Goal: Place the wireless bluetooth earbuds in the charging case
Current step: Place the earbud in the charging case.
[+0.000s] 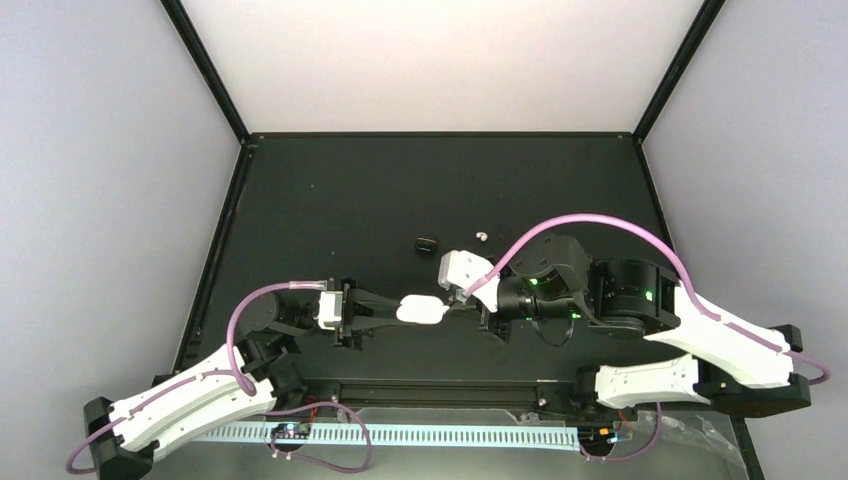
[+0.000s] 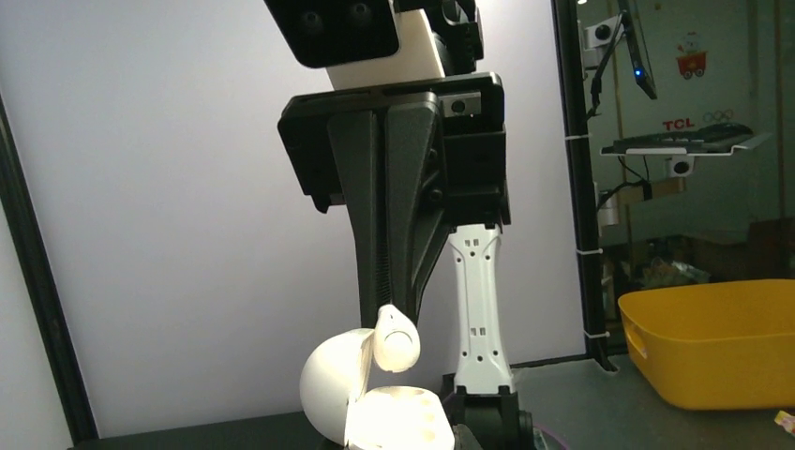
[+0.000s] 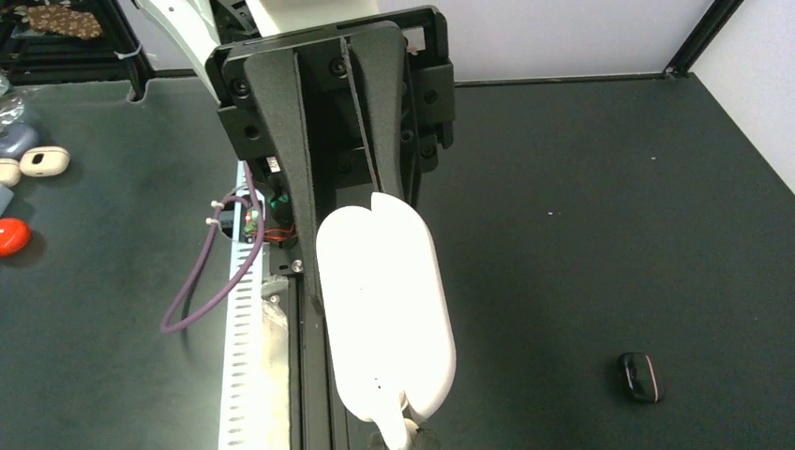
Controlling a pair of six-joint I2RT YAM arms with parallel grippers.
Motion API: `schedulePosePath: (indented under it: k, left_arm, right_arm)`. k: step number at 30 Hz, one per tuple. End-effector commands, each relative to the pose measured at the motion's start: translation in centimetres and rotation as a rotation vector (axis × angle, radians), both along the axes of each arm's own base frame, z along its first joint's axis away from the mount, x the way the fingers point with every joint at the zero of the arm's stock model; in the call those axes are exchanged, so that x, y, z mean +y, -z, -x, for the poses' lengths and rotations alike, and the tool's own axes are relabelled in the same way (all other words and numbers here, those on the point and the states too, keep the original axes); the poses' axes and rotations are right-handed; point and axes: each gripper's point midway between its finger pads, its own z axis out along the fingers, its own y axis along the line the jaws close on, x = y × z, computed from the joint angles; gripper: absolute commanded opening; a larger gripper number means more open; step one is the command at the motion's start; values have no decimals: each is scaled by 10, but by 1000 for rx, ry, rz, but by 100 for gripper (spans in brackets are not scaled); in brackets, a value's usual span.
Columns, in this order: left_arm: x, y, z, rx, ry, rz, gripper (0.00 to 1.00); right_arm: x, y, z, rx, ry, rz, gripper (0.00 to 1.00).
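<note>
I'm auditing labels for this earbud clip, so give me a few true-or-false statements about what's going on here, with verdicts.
1. The left gripper grips the white charging case. True.
2. The case's lid is shut. False: it stands open.
3. The right gripper holds a white earbud over the open case. True.
4. The small black object sits inside the case. False: it lies on the table, apart from both grippers.
</note>
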Motion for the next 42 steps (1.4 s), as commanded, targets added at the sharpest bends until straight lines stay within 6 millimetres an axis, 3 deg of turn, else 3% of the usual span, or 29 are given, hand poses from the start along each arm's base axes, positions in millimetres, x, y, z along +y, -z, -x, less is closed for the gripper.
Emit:
schedulePosePath:
  k: [1, 17, 28, 42]
  left_arm:
    - [-1, -5, 7, -12, 42, -2, 2]
    - [-12, -6, -8, 55, 17, -20, 2]
    - [-10, -8, -7, 60, 17, -12, 1]
    - [-5, -14, -7, 58, 5, 11, 1]
  right_arm:
    - [-5, -7, 8, -7, -39, -3, 1]
    - [-8, -11, 22, 53, -87, -28, 1]
    - [0, 9, -2, 16, 31, 38, 1]
    - [4, 23, -13, 11, 85, 92, 1]
